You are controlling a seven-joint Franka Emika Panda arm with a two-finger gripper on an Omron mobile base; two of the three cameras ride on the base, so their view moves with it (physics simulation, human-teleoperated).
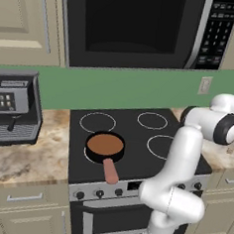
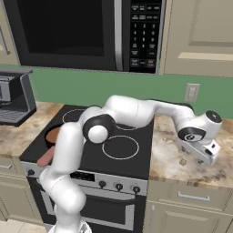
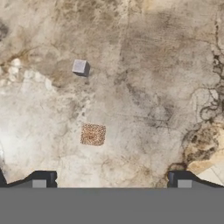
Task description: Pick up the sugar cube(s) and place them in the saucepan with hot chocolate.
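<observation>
The robot's arm reaches out over the counter (image 2: 200,175) to the right of the stove (image 2: 113,150), and its gripper (image 3: 111,181) hangs above the stone top with its two tips spread wide apart and nothing held between them. Looking down from the hand, two little cubes sit on the counter: a brown speckled sugar cube (image 3: 92,134) close to the tips, and a small pale cube (image 3: 79,66) farther off, well apart from the first one. In the right base view the brown cube shows as a tiny dot on the counter just beside the hand. The saucepan (image 1: 105,146) sits on the front left burner of the stove, full of brown hot chocolate, with its pink handle (image 1: 110,171) pointing toward the front (it is a good way from the cubes, across the whole stove). I think the robot is at the very start, lining up to grab a cube, and none looks to be in the pan yet. Next it needs to slide a bit so the brown cube sits right between the tips, go down, and squeeze gently.
</observation>
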